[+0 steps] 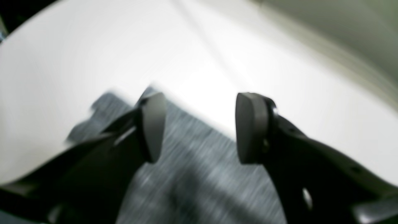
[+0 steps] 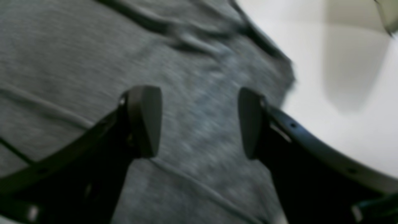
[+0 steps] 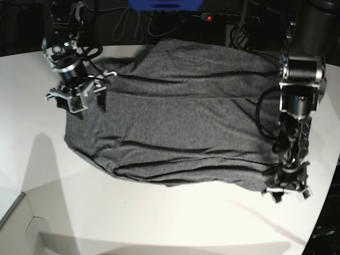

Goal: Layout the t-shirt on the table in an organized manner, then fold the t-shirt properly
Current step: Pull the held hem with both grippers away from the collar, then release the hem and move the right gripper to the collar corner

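Overhead, the white worktop (image 3: 159, 223) is smooth w/ a curved edge; behind it the room is dark, w/ cables and a small red light at the back. Shadows fall across the near-left part of the worktop.

The t-shirt (image 3: 180, 122) lies spread across the worktop's middle: heathered dark grey knit, plain, soft ripples along its near edge, long folds running side to side.

Right hand (image 3: 79, 98) sits at the shirt's left edge in the base view, wrist angled down. Its wrist cam shows dark rounded pads (image 2: 144, 121) parted, nothing between them, grey knit under and white worktop to the right.

Left hand (image 3: 287, 188) hangs at the shirt's near-right corner, arm reaching down. Its pads (image 1: 252, 127) stand apart, unclenched, nothing gripped; blurred grey cloth below, worktop beyond.
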Controlling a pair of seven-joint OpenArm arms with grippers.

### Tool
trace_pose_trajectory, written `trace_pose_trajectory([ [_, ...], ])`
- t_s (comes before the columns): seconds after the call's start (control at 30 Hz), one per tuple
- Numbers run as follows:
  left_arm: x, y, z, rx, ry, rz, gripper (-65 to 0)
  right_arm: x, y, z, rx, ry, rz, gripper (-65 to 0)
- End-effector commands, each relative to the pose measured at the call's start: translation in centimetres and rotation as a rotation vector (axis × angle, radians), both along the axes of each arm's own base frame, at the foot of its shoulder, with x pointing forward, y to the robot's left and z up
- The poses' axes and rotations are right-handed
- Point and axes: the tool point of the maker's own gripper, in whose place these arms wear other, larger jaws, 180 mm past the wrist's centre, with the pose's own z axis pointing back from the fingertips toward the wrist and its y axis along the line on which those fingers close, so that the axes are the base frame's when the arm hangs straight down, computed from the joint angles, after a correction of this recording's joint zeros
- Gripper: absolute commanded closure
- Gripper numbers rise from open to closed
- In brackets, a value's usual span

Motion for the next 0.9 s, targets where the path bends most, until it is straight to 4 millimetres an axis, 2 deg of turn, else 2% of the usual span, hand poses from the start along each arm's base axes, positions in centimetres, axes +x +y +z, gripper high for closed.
trace_pose_trajectory([
  [0.0, 0.5, 1.2, 2.7, 0.033, -0.068, 0.003, -34.5, 0.6, -0.3, 1.8, 0.004, -0.065, -0.003, -40.6],
  [0.07, -1.3, 1.4, 2.5, 0.027, -0.067, -0.007, -34.5, -0.1, -1.1, 1.7, -0.009, -0.055, -0.019, -41.7],
  [0.13, -3.9, 2.1, 2.1, -0.017, -0.069, 0.011, -34.6, -0.2, -1.7, 1.9, -0.019, -0.058, -0.03, -42.3],
  [0.2, -6.3, 3.2, 2.6, -0.041, -0.078, 0.038, -34.6, -0.8, -2.0, 1.7, -0.023, -0.047, -0.042, -42.3],
  [0.33, -12.3, 5.3, 3.8, -0.053, -0.057, 0.074, -34.6, -1.4, -2.3, 1.4, -0.025, -0.034, -0.049, -42.3],
  [0.47, -18.2, 6.0, 5.2, -0.034, -0.026, 0.099, -34.6, -1.9, -2.2, 1.0, -0.023, -0.021, -0.045, -42.3],
  [0.53, -22.0, 7.0, 5.3, -0.019, 0.017, 0.139, -34.7, -2.0, -2.2, 0.9, -0.023, -0.018, -0.045, -42.3],
  [0.63, -27.7, 8.1, 3.8, -0.031, 0.113, 0.22, -34.7, -2.0, -2.0, 0.9, -0.021, -0.015, -0.044, -42.2],
  [0.73, -31.9, 9.7, 1.9, -0.019, 0.22, 0.287, -34.7, -2.1, -2.0, 0.7, -0.02, -0.01, -0.043, -42.2],
  [0.87, -35.0, 10.4, -1.2, -0.033, 0.346, 0.312, -34.8, -2.1, -1.9, 0.6, -0.015, -0.008, -0.045, -42.2],
])
